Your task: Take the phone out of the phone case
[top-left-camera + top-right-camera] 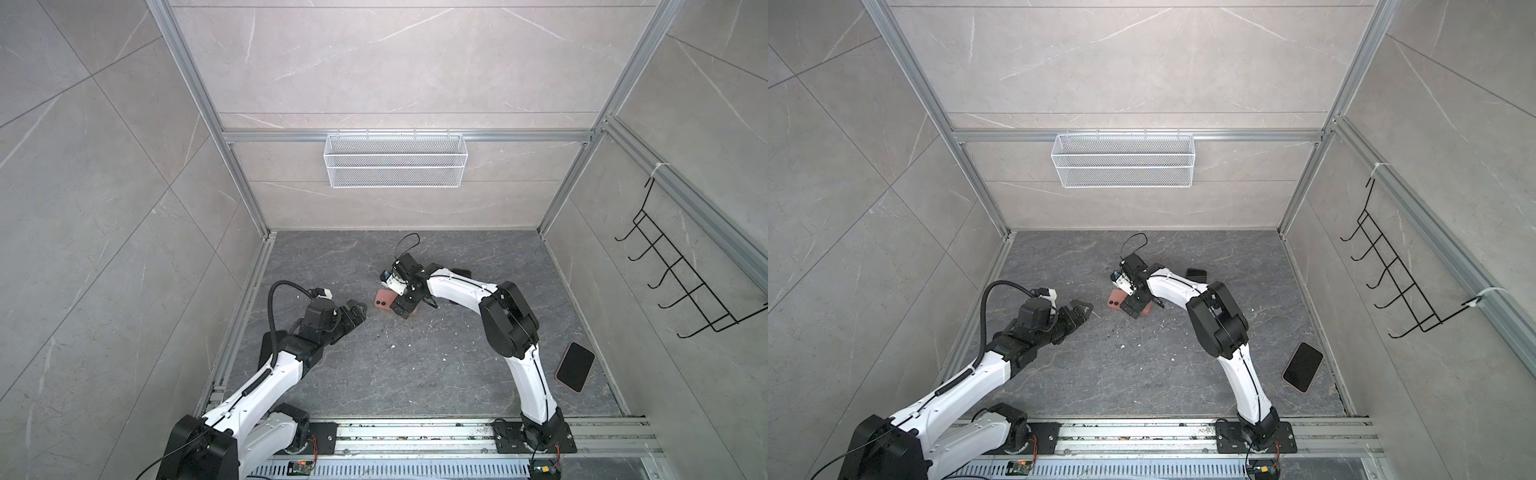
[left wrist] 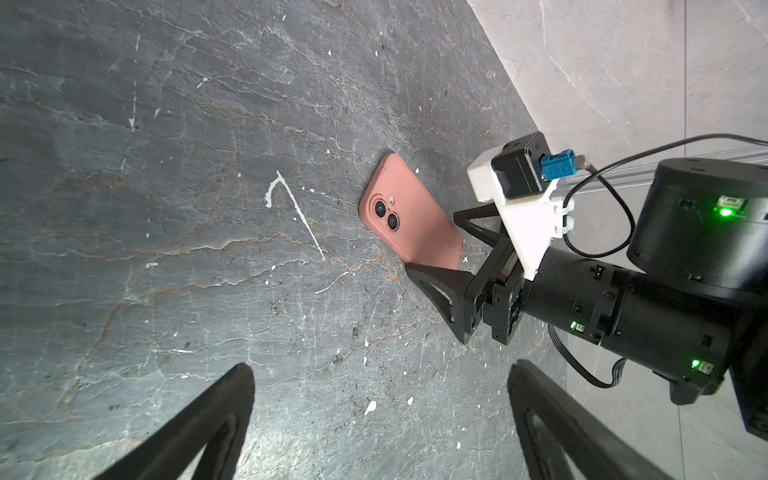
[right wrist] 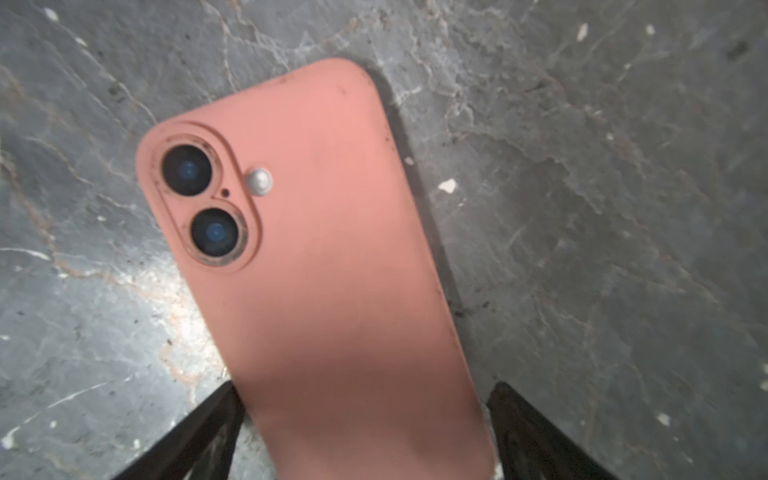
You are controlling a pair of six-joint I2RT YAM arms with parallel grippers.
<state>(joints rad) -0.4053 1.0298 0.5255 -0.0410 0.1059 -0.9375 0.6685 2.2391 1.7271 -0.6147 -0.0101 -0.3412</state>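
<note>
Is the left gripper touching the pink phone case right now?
No, the left gripper is open and short of the pink phone case, with bare dark stone surface showing between them.

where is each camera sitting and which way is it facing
Both top views: overhead, looking down at the table; left arm and right arm show.
Left wrist: low, facing the pink phone; own open left gripper and the right gripper show.
Right wrist: close above the phone's back; own fingers flank it.
Shared: all show the phone.

Pink phone case (image 2: 419,232) on phone (image 2: 392,222), back up, flat on floor (image 2: 166,249).
</note>
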